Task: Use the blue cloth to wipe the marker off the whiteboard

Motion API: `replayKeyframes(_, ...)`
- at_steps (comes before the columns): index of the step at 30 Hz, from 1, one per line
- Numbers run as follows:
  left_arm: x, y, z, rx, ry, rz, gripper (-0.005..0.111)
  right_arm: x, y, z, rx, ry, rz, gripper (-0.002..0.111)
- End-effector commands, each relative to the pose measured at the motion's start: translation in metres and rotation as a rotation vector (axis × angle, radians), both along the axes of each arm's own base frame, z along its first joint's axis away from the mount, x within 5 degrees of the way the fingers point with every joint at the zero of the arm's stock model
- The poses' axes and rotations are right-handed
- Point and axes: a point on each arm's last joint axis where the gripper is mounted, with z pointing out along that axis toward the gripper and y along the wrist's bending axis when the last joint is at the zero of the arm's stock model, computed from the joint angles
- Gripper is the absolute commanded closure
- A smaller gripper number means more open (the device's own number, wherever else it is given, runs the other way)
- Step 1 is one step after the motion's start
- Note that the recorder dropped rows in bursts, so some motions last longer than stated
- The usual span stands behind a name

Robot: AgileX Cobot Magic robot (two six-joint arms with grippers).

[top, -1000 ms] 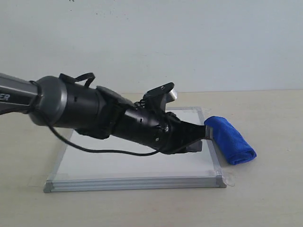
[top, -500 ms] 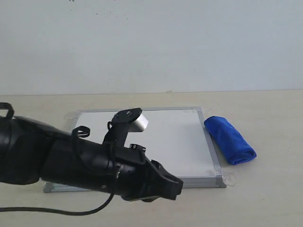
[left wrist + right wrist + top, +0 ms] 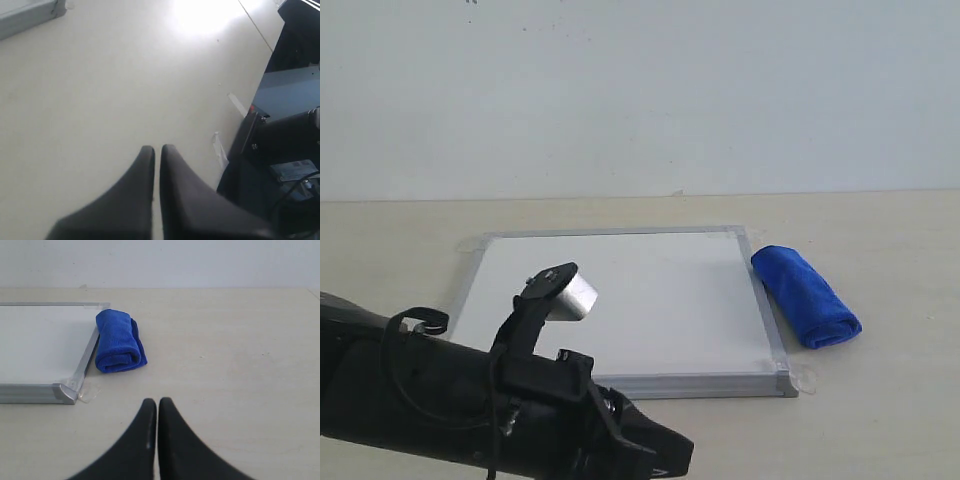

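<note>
In the exterior view the whiteboard (image 3: 620,300) lay flat on the beige surface (image 3: 880,420), its face plain white inside the silver frame. The blue cloth (image 3: 805,296) lay rolled up on the surface just beside the board's right edge, and nothing held it. The black left arm (image 3: 430,400) filled the lower left foreground, in front of the board's near edge, and carried a silver cylinder (image 3: 572,295) on a bracket. A pale wall (image 3: 640,90) stood behind.

In the left wrist view the left tool (image 3: 156,150) hung over bare surface with its two black fingers drawn together, only a thin slit between them, gripping nothing. A corner of the board's frame showed at one edge of the picture and dark equipment (image 3: 290,140) at another.

In the right wrist view the right tool (image 3: 157,402) also had its fingers pressed close, with nothing in them, above bare surface. Ahead of it the cloth lay along the board's frame, near a corner fixed with clear tape (image 3: 89,392)
</note>
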Motion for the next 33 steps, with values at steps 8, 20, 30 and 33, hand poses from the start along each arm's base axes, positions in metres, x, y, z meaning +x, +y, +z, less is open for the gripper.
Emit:
replayKeyframes(8,0.009,0.055,0.047,0.041,-0.219,0.073,0.103,0.0,0.0,0.001,-0.005,-0.009,-0.006,0.107)
replayKeyframes(20,-0.02,0.106,0.112,0.105,-0.571,0.186,0.103,0.0,0.0,0.001,-0.005,-0.009,-0.006,0.107)
replayKeyframes(30,-0.053,0.115,0.144,0.102,-0.767,0.229,0.103,0.0,0.0,0.001,-0.005,-0.009,-0.006,0.107)
replayKeyframes(33,-0.067,0.119,0.156,0.112,-0.852,0.248,0.103,0.0,0.0,0.001,-0.005,-0.009,-0.006,0.107)
